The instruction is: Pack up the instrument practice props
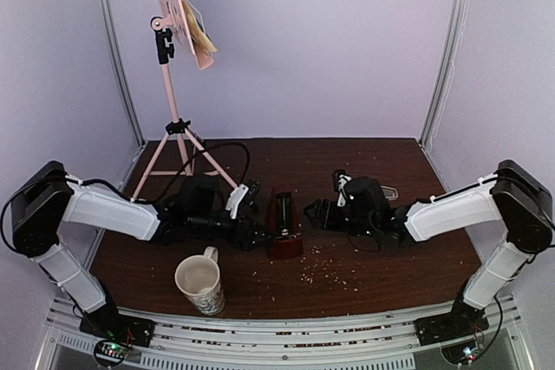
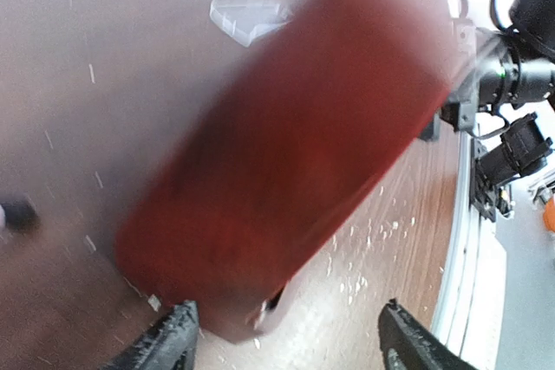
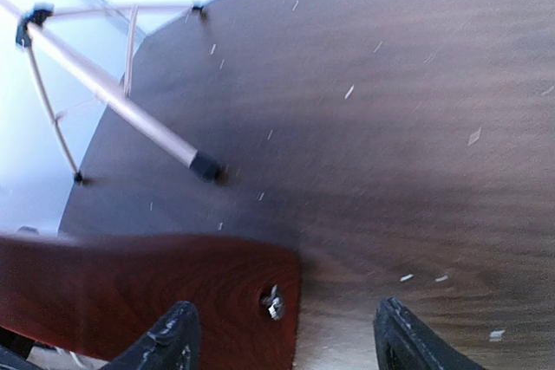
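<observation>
The dark red-brown pyramid metronome (image 1: 283,230) stands mid-table between both arms. My left gripper (image 1: 257,224) is just left of it and open. In the left wrist view the metronome (image 2: 295,145) fills the frame, blurred, its lower corner close to the left finger (image 2: 169,340), with a wide gap to the other finger. My right gripper (image 1: 312,214) is open at its right side, facing the winding key (image 3: 275,303). The clear wedge cover (image 2: 247,16) lies on the table beyond the metronome. The pink music stand (image 1: 173,119) holds sheets (image 1: 198,32) on its desk at back left.
A cream patterned mug (image 1: 201,283) stands near the front edge, left of centre. A stand leg (image 3: 121,110) ends in a black foot close behind the metronome. Pale crumbs (image 1: 329,275) are scattered on the dark wood table. White walls close in the back and sides.
</observation>
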{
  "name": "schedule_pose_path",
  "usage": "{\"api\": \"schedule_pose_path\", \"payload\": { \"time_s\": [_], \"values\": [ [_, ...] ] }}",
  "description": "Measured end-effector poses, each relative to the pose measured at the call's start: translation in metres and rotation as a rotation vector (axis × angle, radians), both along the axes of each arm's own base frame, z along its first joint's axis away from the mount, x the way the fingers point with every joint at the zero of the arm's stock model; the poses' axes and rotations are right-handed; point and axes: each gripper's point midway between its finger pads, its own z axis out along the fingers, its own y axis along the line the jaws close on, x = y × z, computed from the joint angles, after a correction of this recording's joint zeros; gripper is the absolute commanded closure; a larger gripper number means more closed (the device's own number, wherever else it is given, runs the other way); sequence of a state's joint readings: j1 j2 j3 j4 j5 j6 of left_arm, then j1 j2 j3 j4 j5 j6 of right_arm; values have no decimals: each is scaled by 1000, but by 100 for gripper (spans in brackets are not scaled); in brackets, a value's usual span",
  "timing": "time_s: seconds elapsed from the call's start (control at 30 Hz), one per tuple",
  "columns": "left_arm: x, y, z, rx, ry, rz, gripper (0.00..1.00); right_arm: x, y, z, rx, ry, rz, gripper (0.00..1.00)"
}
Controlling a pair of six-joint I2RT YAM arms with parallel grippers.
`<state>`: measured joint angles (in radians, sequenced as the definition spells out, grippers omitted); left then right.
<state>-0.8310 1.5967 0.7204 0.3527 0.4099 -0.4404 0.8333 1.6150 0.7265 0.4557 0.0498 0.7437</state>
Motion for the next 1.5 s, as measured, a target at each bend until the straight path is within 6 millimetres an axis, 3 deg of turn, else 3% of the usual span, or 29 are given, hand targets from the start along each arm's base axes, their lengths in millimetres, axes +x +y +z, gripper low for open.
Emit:
{"api": "schedule_pose_path", "payload": {
  "time_s": [0.07, 0.17, 0.27, 0.37, 0.47, 0.6, 0.7, 0.83, 0.97, 1.1, 1.5],
  "values": [
    [9, -2, 26, -2, -57, 10, 20, 7, -20, 21, -5, -35, -47, 24],
    [30, 0, 80, -31, -148, 34, 18, 21, -58, 52, -19, -96, -138, 21],
    [58, 15, 131, -61, -213, 87, 17, 35, -102, 66, -59, -115, -239, 21],
    [86, 45, 173, -78, -252, 152, 16, 49, -148, 53, -140, -64, -325, 22],
    [102, 74, 192, -50, -273, 196, 15, 61, -193, 29, -228, 30, -392, 23],
    [108, 109, 198, 42, -337, 278, 12, 79, -234, 8, -297, 123, -438, 26],
    [102, 128, 201, 79, -407, 334, 8, 90, -254, -6, -335, 173, -450, 35],
    [90, 147, 183, 115, -448, 379, 8, 104, -272, -29, -375, 250, -437, 42],
    [94, 145, 165, 147, -425, 371, 8, 112, -275, -50, -396, 313, -404, 49],
    [94, 145, 160, 155, -420, 368, 8, 113, -272, -65, -407, 350, -370, 58],
    [95, 143, 162, 145, -431, 362, 8, 124, -269, -72, -419, 358, -341, 73]
  ]
}}
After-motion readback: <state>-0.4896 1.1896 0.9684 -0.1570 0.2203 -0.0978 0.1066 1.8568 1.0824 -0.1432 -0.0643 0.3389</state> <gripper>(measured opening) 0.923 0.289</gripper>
